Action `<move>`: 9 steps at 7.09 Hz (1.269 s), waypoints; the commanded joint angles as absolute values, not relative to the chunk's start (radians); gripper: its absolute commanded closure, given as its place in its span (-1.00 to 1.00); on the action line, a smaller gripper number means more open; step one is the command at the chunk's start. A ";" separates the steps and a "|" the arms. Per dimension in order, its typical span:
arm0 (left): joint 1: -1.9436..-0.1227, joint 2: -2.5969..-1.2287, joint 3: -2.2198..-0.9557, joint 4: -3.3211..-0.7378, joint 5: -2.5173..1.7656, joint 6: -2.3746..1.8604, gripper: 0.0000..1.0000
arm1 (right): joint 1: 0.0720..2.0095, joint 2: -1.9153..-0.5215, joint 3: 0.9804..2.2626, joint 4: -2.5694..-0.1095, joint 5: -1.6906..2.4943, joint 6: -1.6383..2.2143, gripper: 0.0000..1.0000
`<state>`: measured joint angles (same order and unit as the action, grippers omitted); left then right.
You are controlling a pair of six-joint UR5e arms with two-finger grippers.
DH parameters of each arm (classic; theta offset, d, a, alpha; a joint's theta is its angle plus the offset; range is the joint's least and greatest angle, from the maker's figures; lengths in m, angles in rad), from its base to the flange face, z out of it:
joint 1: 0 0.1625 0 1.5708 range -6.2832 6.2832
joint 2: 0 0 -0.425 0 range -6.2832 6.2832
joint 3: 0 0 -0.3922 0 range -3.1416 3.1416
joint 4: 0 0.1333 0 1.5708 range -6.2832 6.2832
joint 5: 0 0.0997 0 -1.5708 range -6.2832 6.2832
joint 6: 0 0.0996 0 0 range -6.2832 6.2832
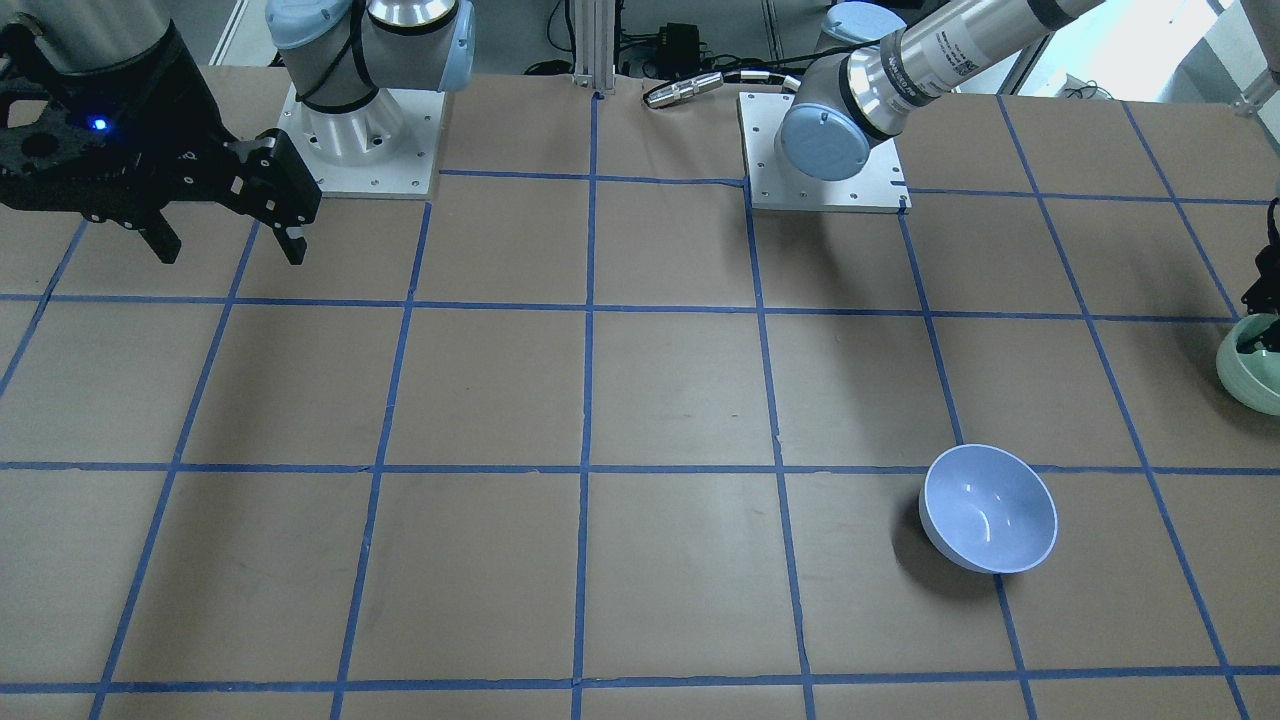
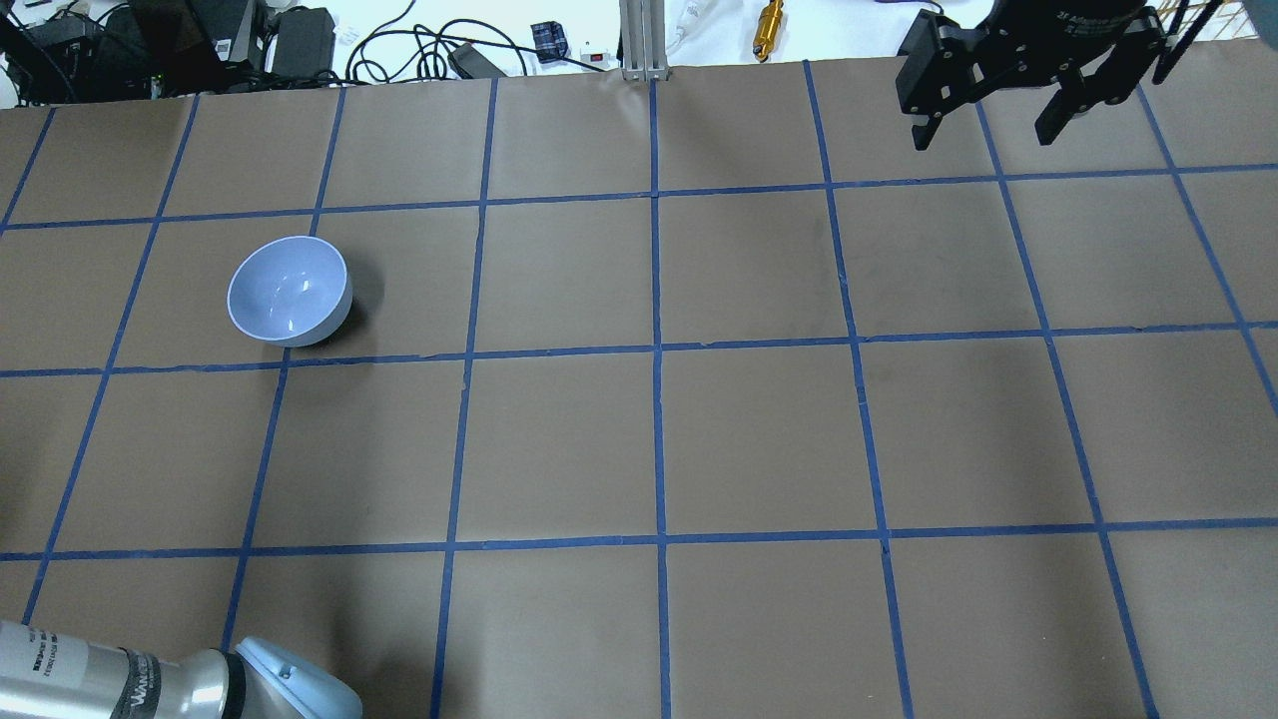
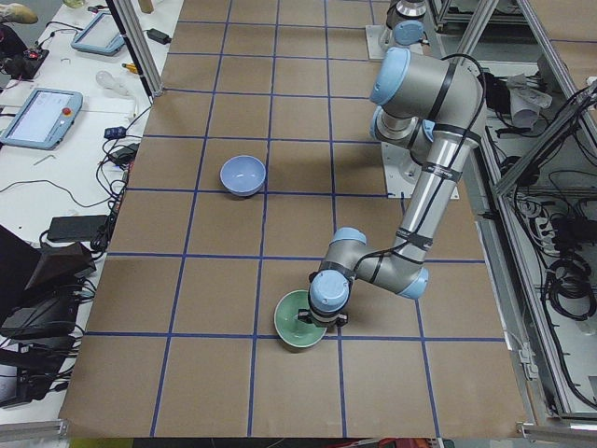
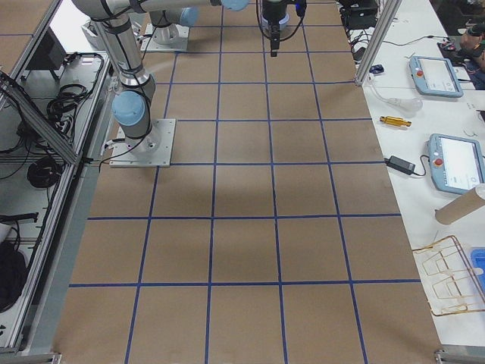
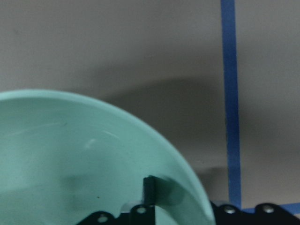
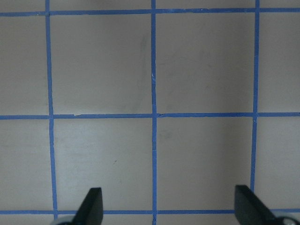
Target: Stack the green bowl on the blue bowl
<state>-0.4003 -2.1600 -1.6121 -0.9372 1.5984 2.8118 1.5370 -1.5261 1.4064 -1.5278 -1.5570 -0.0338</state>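
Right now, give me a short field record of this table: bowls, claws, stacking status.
green bowl: at the table's left end, apart from the blue bowl
blue bowl: upright, empty, on the table
left claw: at the green bowl's rim, one finger inside; grip unclear
right claw: open, empty, above the table
stacking: not yet done

Bright, even light from above.
The blue bowl [image 1: 989,520] shows small glints and a dark shadow beside it; the green bowl [image 5: 84,164] is blurred in the left wrist view.
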 commanded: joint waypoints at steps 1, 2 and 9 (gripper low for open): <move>-0.400 -2.158 -1.611 -0.937 1.598 2.812 1.00 | 1.537 -1.526 1.407 -1.528 -1.557 -0.035 -1.00; -0.400 -2.158 -1.611 -0.937 1.598 2.810 1.00 | 1.537 -1.525 1.407 -1.528 -1.557 -0.034 -1.00; -0.533 -1.916 -1.545 -1.110 1.523 2.552 1.00 | 1.537 -1.526 1.407 -1.528 -1.555 -0.034 -1.00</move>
